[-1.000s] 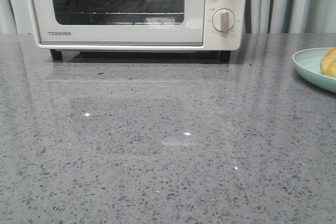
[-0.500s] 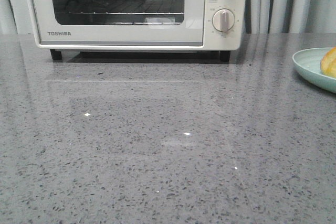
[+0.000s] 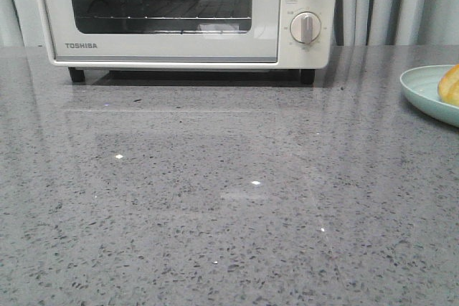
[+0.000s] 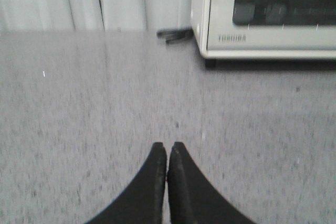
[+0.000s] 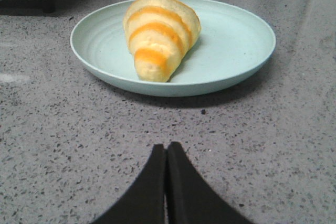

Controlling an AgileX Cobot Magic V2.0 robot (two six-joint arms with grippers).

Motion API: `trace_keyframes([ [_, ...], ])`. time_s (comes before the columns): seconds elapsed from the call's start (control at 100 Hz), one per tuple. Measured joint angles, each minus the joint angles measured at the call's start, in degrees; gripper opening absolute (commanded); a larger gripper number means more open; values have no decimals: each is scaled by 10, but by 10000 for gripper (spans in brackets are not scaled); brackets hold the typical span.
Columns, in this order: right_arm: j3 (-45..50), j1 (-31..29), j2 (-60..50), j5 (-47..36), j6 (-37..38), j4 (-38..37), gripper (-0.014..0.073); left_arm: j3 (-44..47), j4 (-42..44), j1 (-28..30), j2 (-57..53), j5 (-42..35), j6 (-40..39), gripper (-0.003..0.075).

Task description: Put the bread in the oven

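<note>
The cream-white Toshiba oven (image 3: 165, 12) stands at the back of the grey counter with its glass door shut; it also shows in the left wrist view (image 4: 268, 19). The bread (image 5: 160, 32), a golden roll with orange stripes, lies on a pale green plate (image 5: 236, 40); in the front view only its edge (image 3: 450, 84) shows at the far right. My right gripper (image 5: 167, 146) is shut and empty, low over the counter a short way before the plate. My left gripper (image 4: 168, 146) is shut and empty over bare counter, left of the oven. Neither gripper shows in the front view.
The plate (image 3: 423, 91) sits at the counter's right edge in the front view. Two round knobs (image 3: 306, 28) are on the oven's right side. Pale curtains (image 3: 387, 1) hang behind. A dark cable (image 4: 173, 34) lies beside the oven.
</note>
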Motion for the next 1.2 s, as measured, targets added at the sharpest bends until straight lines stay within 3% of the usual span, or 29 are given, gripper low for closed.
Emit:
trace_keyframes([
  [0.15, 0, 0, 0, -71, 1, 8, -75, 0, -2, 0, 0, -45, 0, -21],
  [0.48, 0, 0, 0, -412, 2, 14, -75, 0, -2, 0, 0, -94, 0, -21],
  [0.65, 0, 0, -1, -487, 2, 14, -75, 0, -3, 0, 0, -129, 0, -21],
  [0.87, -1, 0, -2, -415, 62, 14, -75, -1, -3, 0, 0, -224, -41, -22],
  [1.2, -149, 0, 0, -62, 76, 15, -74, -80, 6, 0, 0, -181, -79, -22],
])
